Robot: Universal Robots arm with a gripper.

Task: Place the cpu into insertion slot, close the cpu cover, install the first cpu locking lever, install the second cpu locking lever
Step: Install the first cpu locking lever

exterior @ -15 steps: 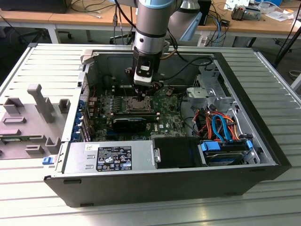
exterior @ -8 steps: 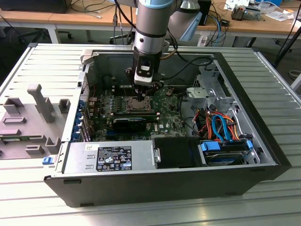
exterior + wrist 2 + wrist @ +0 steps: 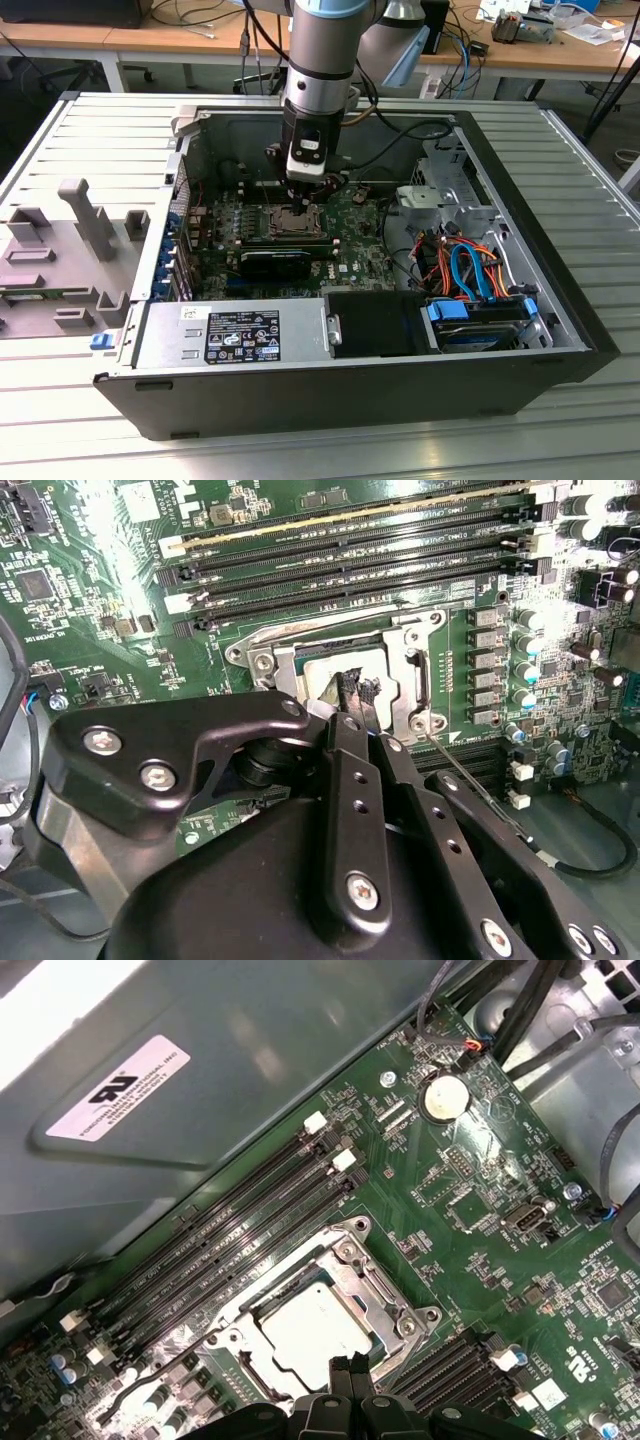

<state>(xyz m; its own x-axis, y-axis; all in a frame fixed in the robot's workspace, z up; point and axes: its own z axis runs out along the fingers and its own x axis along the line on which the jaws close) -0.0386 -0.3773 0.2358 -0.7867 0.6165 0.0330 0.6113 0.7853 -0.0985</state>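
Inside the open computer case, my gripper (image 3: 303, 192) hangs low over the insertion slot (image 3: 290, 222) on the green motherboard. In both wrist views the silvery cpu (image 3: 315, 1332) lies in the slot. The cpu cover (image 3: 368, 1272) lies flat around it as a metal frame. My black fingertips (image 3: 350, 1372) are pressed together with nothing between them, right at the cover's edge (image 3: 412, 670). A thin metal lever rod (image 3: 470, 780) runs out from the socket corner beside my fingers.
Long black memory slots (image 3: 350, 560) run alongside the socket. The case wall (image 3: 150, 1110) stands close behind them. A drive cage (image 3: 450, 190), orange and blue cables (image 3: 470, 270) and a labelled silvery box (image 3: 240, 335) fill the case. Grey fixtures (image 3: 70, 250) sit outside.
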